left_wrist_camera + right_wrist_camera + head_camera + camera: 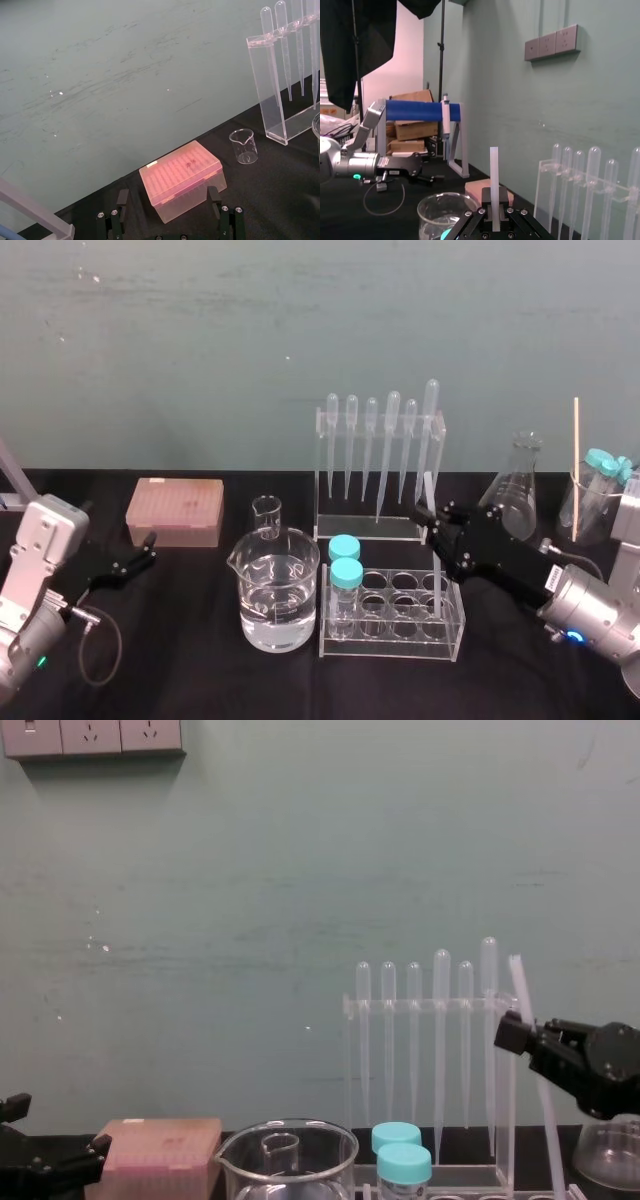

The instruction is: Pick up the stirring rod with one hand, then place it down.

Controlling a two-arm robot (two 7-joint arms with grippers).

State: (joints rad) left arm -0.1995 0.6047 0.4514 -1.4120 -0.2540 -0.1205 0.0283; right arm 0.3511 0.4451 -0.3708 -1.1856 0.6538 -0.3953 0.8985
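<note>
Clear tube rack (440, 637) nearest | left gripper (150, 551) parked beside pink tip box (175, 510), fingers spread | right gripper (437, 524) clamped on stirring rod (494, 170), rod nearly upright over tube rack's far side | pipette rack (380, 528) just behind.

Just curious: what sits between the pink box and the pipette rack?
In the head view, a small empty beaker stands between the pink box and the pipette rack, with a larger beaker of clear liquid just in front.
</note>
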